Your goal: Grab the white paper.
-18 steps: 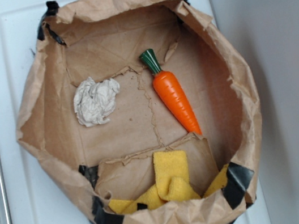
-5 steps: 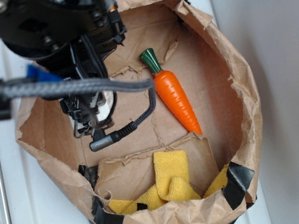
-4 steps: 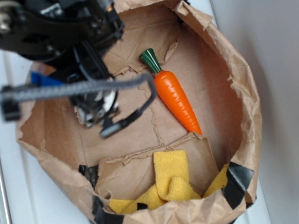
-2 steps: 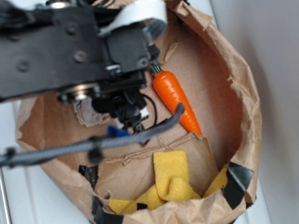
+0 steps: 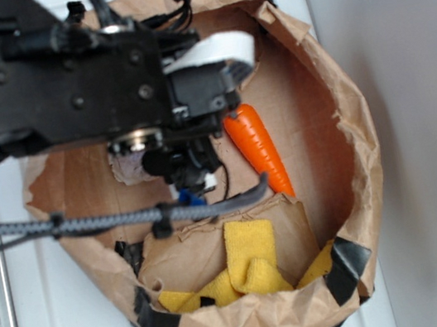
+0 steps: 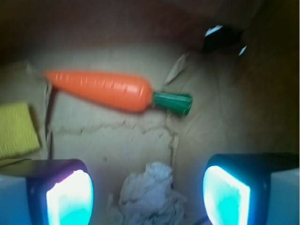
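White paper lying between the pads of the wide-open claw, nothing held, orange carrot beyond the claw, brown bag around.

The crumpled off-white paper wad is a small bumpy ball with lots of grey folds and creases. In the wrist view it sits low in the middle of the picture, resting on the flat brown paper floor, and its bottom part is cut off by the edge. In the outside view only a little bit of the wad peeks out on the left side, a pale lumpy patch under the dark arm, and most of it is hidden.
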Robot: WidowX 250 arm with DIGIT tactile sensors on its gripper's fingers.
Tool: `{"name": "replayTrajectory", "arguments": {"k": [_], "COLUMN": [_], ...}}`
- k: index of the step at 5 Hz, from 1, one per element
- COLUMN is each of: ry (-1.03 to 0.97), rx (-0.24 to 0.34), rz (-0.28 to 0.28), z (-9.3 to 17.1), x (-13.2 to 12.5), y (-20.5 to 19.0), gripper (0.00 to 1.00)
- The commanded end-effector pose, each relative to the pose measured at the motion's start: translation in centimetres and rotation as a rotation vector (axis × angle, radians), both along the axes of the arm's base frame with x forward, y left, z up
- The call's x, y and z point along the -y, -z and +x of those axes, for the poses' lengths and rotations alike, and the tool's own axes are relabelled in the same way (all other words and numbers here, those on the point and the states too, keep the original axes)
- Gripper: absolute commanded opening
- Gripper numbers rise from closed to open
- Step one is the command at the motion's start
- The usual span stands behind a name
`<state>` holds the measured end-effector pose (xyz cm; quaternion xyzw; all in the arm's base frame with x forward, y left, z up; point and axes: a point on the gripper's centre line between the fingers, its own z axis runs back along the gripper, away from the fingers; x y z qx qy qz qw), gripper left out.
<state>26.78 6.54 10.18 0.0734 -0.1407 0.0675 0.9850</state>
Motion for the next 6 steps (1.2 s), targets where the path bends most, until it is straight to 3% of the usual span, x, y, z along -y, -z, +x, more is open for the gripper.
{"name": "replayTrajectory", "arguments": {"k": [1,3,4,6], "ry": [-0.006,-0.004,-0.027,-0.056], "rx": [0.062,0.038,0.067,0.059], "rz": [0.048,0.040,0.006,0.059], "z": [-1.5,-1.4,-1.2,-0.9], "x": [-0.7,-0.3,1.0,2.1], "y": [-0.7,1.4,2.9,5.5], "gripper": [1.00,1.00,1.00,1.00]}}
